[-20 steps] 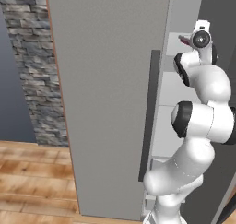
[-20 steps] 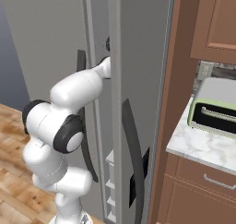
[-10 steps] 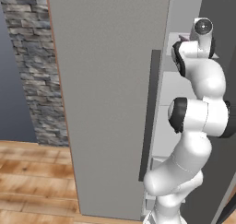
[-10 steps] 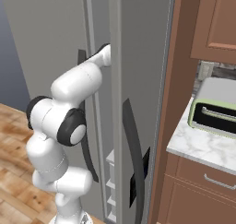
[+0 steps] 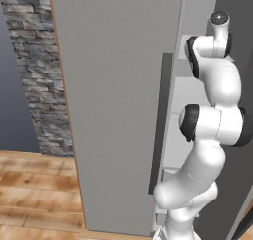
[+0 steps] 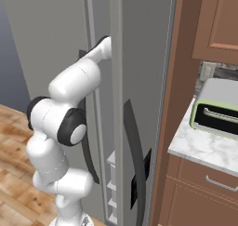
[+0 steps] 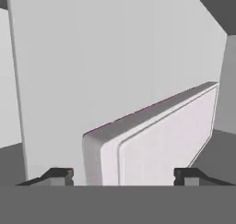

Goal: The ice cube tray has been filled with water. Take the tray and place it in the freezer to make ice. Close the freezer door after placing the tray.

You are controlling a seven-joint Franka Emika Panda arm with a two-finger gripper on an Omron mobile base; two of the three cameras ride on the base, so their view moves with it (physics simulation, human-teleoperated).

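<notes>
Far left in the left base view: a grey stone-block wall [image 5: 34, 76] above a wooden plank floor [image 5: 34, 184]. Next rightward, the tall plain grey fridge door [image 5: 116, 110], shut, with its long dark vertical handle [image 5: 160, 125] along the right edge. Beyond that edge, the narrow freezer compartment with white shelves [image 5: 190, 93], the white jointed arm [image 5: 212, 125] reaching up into it.

In the hand view, a two-finger tool [image 7: 123, 176] with dark tips spread wide and gripping nothing. Between the tips and just ahead, the flat pale pink-lilac rectangular ice cube tray [image 7: 152, 142], seen edge-on and tilted by the camera's roll, resting inside the white-walled freezer; no contact visible between tips and tray.

Rightward in the right base view: the matching grey door [image 6: 139, 95] with a curved dark handle, a brown wooden cabinet side [image 6: 179, 104], then a white marble counter [image 6: 200, 148] carrying a pale green toaster oven [image 6: 216, 109].
</notes>
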